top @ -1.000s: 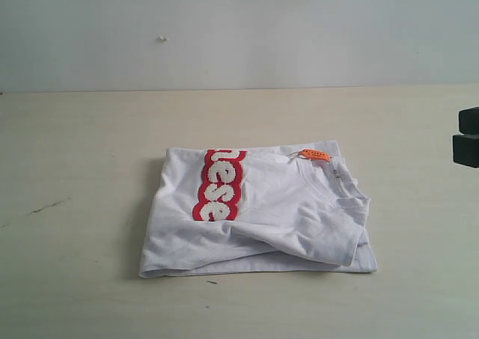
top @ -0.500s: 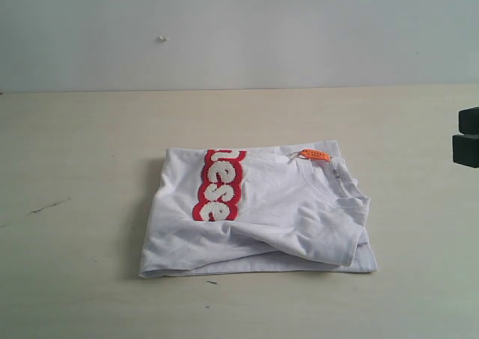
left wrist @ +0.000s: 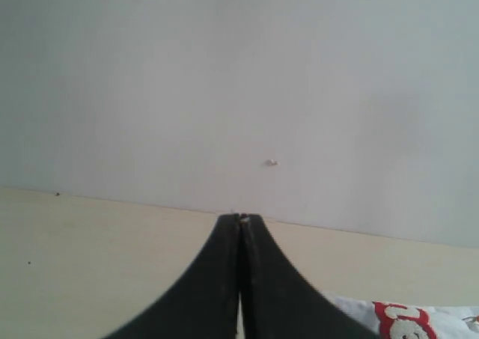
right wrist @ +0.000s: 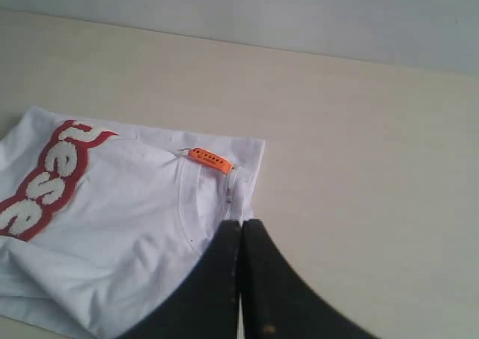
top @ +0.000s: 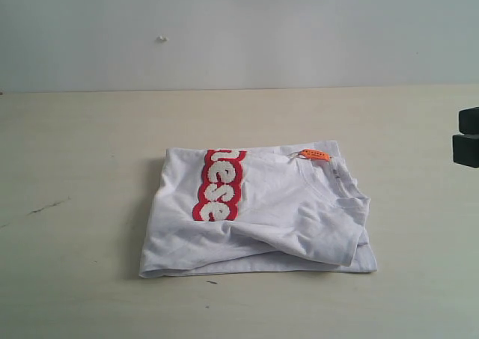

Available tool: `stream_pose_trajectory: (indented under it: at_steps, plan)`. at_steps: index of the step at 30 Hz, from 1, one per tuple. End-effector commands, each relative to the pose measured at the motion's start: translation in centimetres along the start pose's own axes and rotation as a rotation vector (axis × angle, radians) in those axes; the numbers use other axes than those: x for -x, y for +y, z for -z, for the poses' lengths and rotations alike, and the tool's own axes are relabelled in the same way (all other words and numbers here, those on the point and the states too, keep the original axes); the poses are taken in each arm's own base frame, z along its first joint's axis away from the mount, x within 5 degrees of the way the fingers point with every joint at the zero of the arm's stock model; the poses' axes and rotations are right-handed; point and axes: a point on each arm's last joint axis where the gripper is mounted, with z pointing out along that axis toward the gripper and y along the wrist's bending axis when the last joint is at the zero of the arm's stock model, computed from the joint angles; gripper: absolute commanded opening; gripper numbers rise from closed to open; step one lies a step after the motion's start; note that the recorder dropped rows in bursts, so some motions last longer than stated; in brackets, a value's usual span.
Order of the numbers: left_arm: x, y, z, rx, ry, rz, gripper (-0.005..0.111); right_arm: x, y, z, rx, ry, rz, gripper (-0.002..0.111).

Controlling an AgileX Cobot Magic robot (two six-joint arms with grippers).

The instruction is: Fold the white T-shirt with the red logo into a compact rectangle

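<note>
The white T-shirt lies folded into a rough rectangle on the middle of the table, with nothing holding it. Its red logo runs as a band on the left part of the top face, and the orange neck tag shows at the back right. In the right wrist view the white T-shirt and the red logo lie ahead and to the left of my right gripper, which is shut and empty above the table. My left gripper is shut and empty, raised, with a corner of the T-shirt beside it.
A beige table runs back to a pale wall. A black part of the right arm sticks in at the right edge of the exterior view. A small dark mark lies on the table's left.
</note>
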Motion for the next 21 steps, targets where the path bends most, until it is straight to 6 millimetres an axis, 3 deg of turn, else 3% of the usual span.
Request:
stream_pose_trajectory:
  at_steps: [1, 7, 21]
  plan:
    - [-2.1, 0.4, 0.2, 0.016, 0.039, 0.003, 0.0, -0.1, 0.0, 0.1, -0.001, -0.002, 0.007, 0.0]
    - [-5.1, 0.9, 0.4, 0.03, 0.185, 0.005, 0.0, -0.1, 0.0, 0.1, -0.001, -0.002, 0.007, 0.0]
    - [-6.5, 1.4, 0.9, 0.056, 0.317, -0.137, 0.0, -0.1, 0.0, 0.1, -0.001, -0.002, 0.007, 0.0]
